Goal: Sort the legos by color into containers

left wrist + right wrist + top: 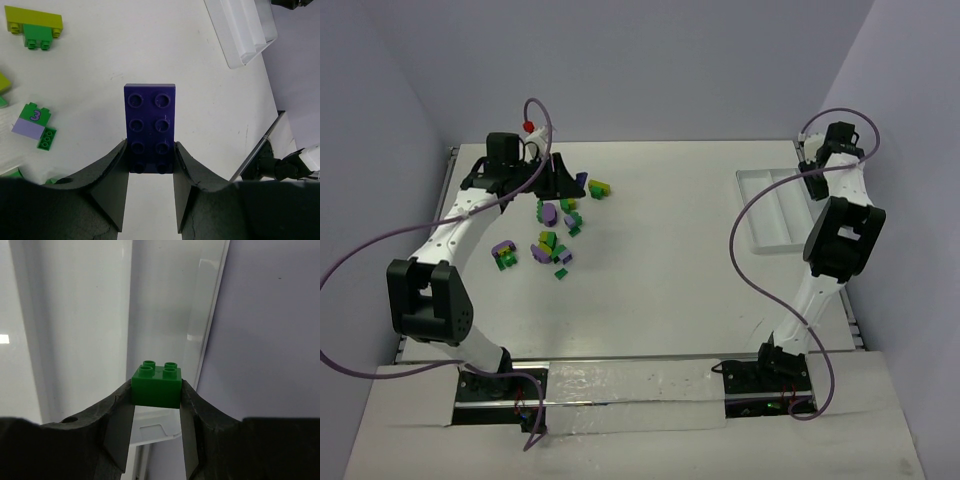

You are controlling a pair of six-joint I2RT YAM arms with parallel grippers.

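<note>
Left wrist view: the left gripper (150, 150) is partly closed, its two black fingers pinching the near end of a dark purple brick (150, 120) by its long sides. That brick is two studs wide and four long. Its studs face the camera and its long axis runs straight out from the jaws. It is held up well above the table (100, 75). Left of it lies a green piece printed with a purple "3" (35, 114), touching a lavender block (28, 129). Farther off, a yellow-green brick (34, 19) sits against a small green brick (38, 40). The white trays (245, 30) lie at the far right.

Right wrist view: the right gripper (156, 392) clamps a green brick (156, 387), two studs by two, studs up and square across the jaws, over the trays. From overhead, the loose legos (555, 240) lie clustered just beside the left gripper, well apart from the trays.
</note>
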